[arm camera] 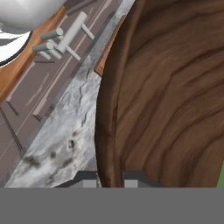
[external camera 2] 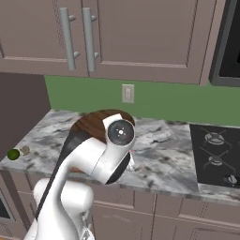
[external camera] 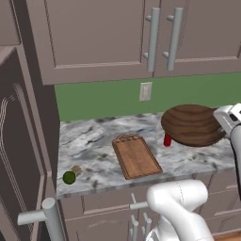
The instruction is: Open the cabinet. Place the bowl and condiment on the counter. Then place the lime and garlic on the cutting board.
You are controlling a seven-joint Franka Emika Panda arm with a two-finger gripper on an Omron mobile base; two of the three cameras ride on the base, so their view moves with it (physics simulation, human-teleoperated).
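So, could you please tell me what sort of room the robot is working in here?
A rendered home kitchen, by the look of it: a marble counter with a cutting board on it and a wooden bowl held above it in the gripper, wall cabinets above, and a stove top to the right.

One bowl (external camera: pixel 193 124); one cutting board (external camera: pixel 137 156); one lime (external camera: pixel 69 177); one garlic (external camera: pixel 76 170); one condiment (external camera: pixel 167 140)

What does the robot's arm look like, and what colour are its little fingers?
The arm is smooth, glossy white, built of fat rounded segments with dark bands at the joints. One joint ends in a round grey cap ringed in black. The gripper has two small, dark grey, blocky fingertips.
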